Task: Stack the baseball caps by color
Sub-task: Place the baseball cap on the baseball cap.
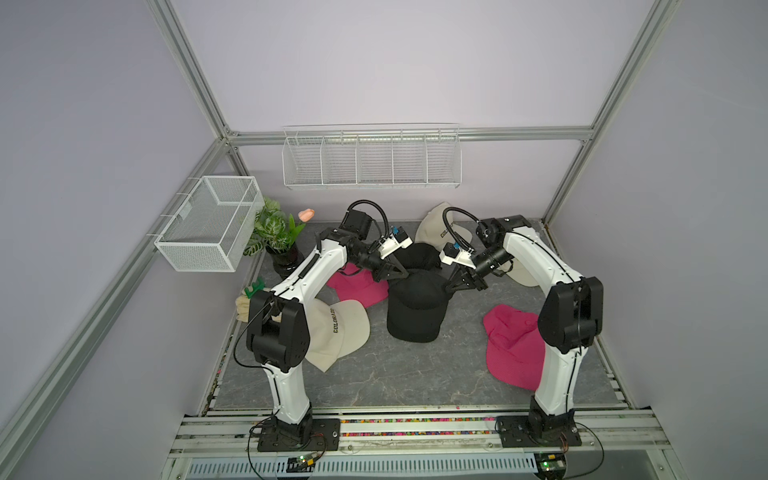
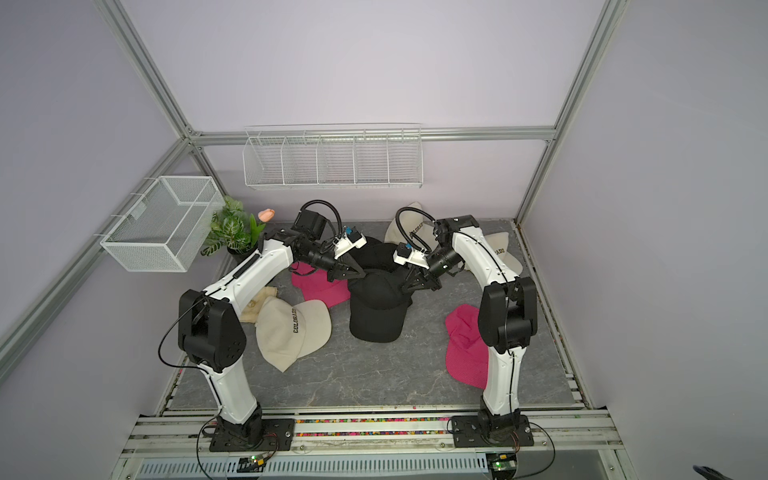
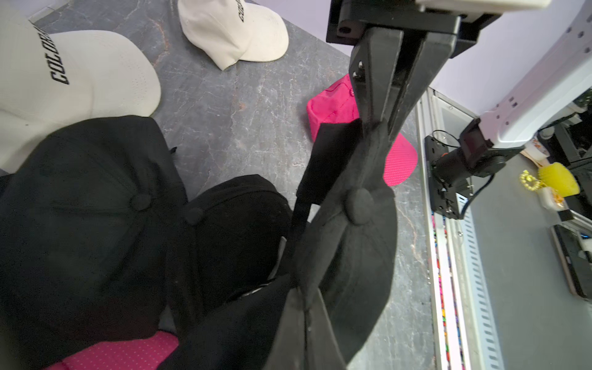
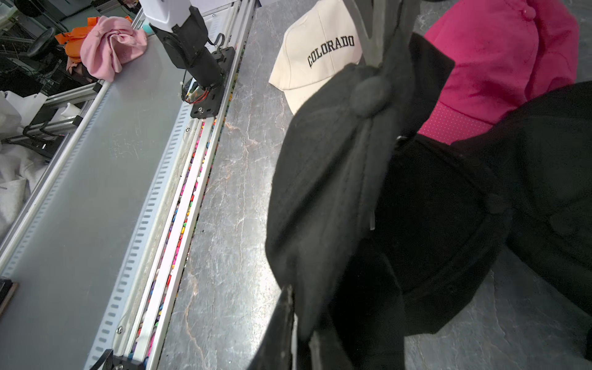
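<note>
Lilac walls close the cell on three sides, framed by aluminium posts (image 1: 199, 83), and a grey marbled table (image 1: 395, 374) fills the floor between them. On the back wall hangs a white wire rack (image 1: 372, 156) of five bins. A mesh basket (image 1: 208, 222) hangs on the left wall, with a potted plant (image 1: 276, 235) and a pink tulip (image 1: 306, 214) in the corner below it. Along the front edge, aluminium rails (image 1: 415, 432) carry both arm bases, with a strip of coloured beads (image 1: 415, 420) between them. At mid-table the left claw (image 1: 401, 275) pinches the fabric of one black cap (image 1: 419, 293), fingers pressed together on it, and the right claw is slightly open at the opposite side; the cap hangs creased between them. The left wrist view shows a second black cap (image 3: 230, 224) just beside and partly under it, and a third black cap (image 3: 80, 208) touching that one, nearer the back wall. A pink cap (image 1: 353, 286) lies to the left, its edge tucked under the black ones. The other pink cap (image 1: 513, 345) lies well apart on the right, by the right arm. One cream cap (image 1: 340, 332) lettered "COLORADO" sits front left, partly under the left arm. A second cream cap (image 1: 436, 228) sits by the back wall, and a third cream cap (image 2: 503, 253) shows behind the right arm. At the left edge lies a folded towel (image 1: 242, 309) with a green toy (image 1: 254, 288) on it.
</note>
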